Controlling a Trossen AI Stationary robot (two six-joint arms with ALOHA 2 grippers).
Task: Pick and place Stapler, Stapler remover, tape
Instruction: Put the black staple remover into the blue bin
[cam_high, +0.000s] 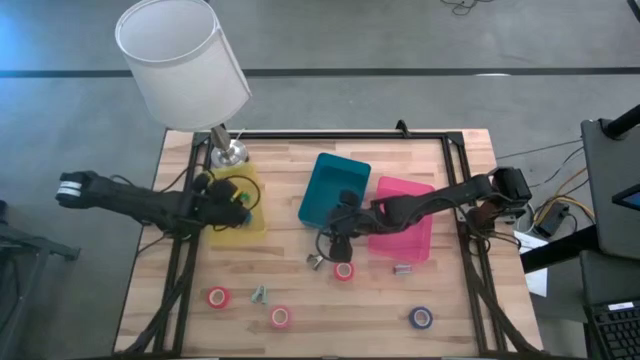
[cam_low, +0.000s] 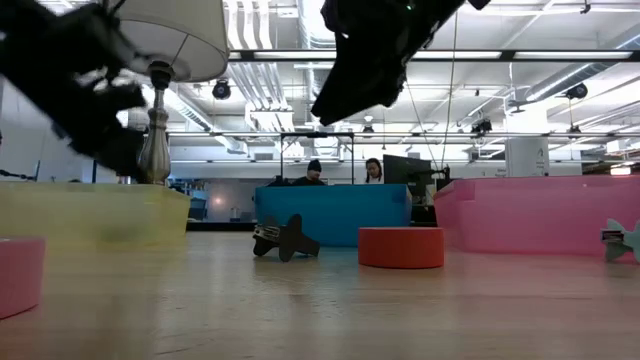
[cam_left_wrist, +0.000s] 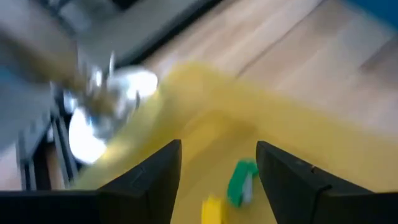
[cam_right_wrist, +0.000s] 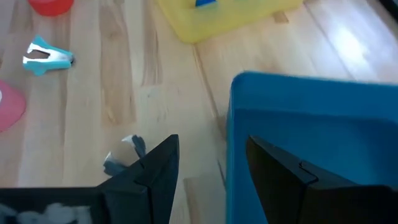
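- The tape rolls are lying loose on the wooden surface: a red-pink roll just in front of the blue bin, two more red-pink rolls and nearer the front edge, and a blue-purple roll toward the front right.
- Staple removers are sitting among them: one dark one just beside the nearest roll, a pale teal one between the two front rolls, and a third small object in front of the pink bin, too small to name.
- The right gripper is hanging above the near wall of the blue bin, its fingers standing apart with nothing between them.
- The left gripper is hovering over the yellow bin beside the lamp base, fingers spread and holding nothing; a green piece and a yellow piece are showing in the bin below.
- The step in hand is probably the right arm reaching for the dark remover or the roll beside it.
- To do it well, the right fingers should be coming straight down, well clear of the blue bin's wall, and straddling one item only, since remover and roll are lying close together.
- The roll is low and round, so closing across its outer edge near the surface should be giving the surest hold.
- The left arm is best kept over the yellow bin, away from the lamp.
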